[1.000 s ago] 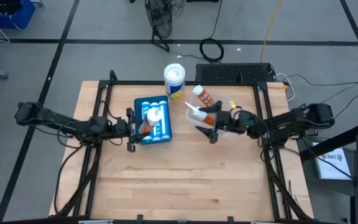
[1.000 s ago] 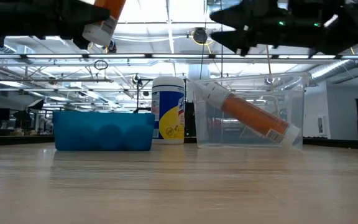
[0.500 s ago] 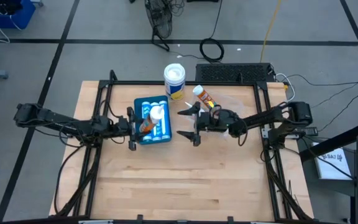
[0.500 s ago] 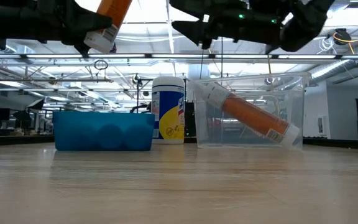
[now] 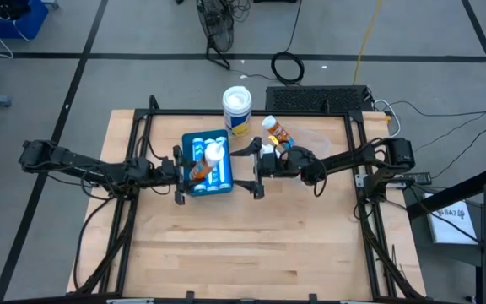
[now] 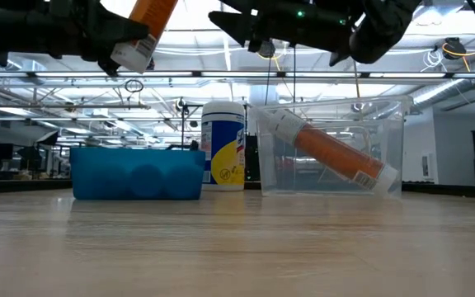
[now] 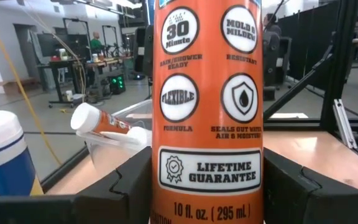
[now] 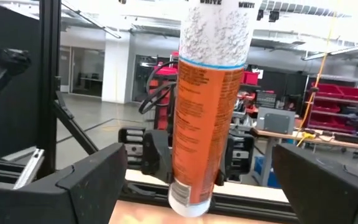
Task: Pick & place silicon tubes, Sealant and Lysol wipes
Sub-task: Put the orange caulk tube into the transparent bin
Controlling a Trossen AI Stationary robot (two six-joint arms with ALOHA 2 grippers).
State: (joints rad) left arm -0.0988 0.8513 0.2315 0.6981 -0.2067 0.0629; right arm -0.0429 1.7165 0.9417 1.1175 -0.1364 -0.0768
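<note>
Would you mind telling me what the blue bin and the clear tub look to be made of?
The blue bin looks like opaque moulded plastic with a smooth, slightly matte surface. The clear tub seems thin glossy transparent plastic: the orange tube leaning inside shows plainly through its wall.

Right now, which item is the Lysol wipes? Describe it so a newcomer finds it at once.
On the wooden table, look to the far edge behind the blue bin. The Lysol wipes stand upright there: a wide canister with a round white lid and blue-and-yellow label, much fatter than the orange tubes.
</note>
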